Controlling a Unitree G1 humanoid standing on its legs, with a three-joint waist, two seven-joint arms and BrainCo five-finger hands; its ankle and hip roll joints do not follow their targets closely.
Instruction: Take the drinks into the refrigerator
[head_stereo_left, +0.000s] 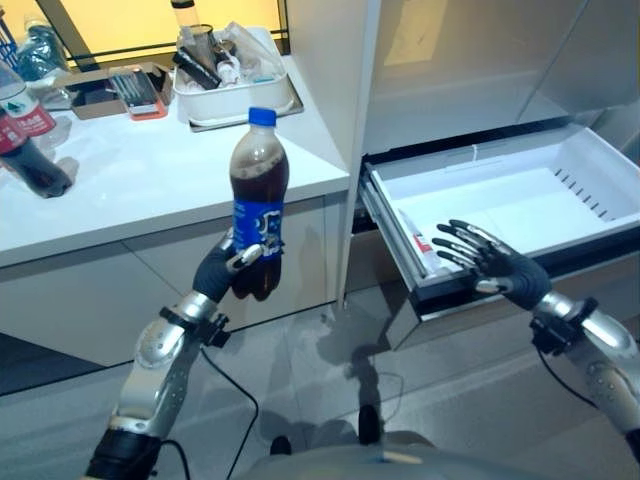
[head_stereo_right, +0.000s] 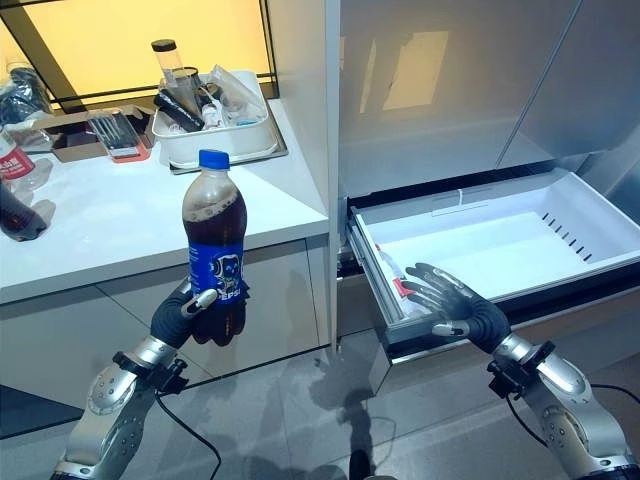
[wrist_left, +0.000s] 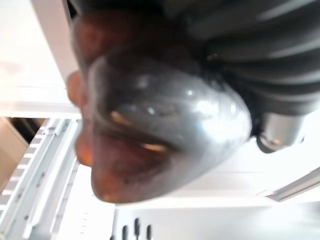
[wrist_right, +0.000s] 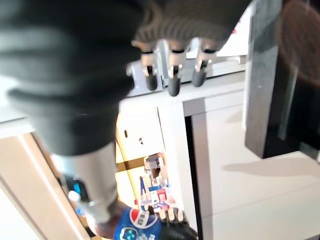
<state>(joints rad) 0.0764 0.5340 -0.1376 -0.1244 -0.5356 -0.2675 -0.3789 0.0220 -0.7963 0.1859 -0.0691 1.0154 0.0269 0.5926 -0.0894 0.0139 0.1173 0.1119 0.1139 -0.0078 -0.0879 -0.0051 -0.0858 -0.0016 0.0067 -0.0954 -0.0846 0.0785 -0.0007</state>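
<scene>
step: carry to fridge | left hand (head_stereo_left: 232, 266) has its fingers curled round the upright cola bottle (head_stereo_left: 258, 196), held in the air before the worktop (head_stereo_left: 150, 190) | right hand (head_stereo_left: 492, 258) fingers spread, resting on the pulled-out drawer (head_stereo_left: 520, 200) rim | next: pass bottle across into the right hand
</scene>
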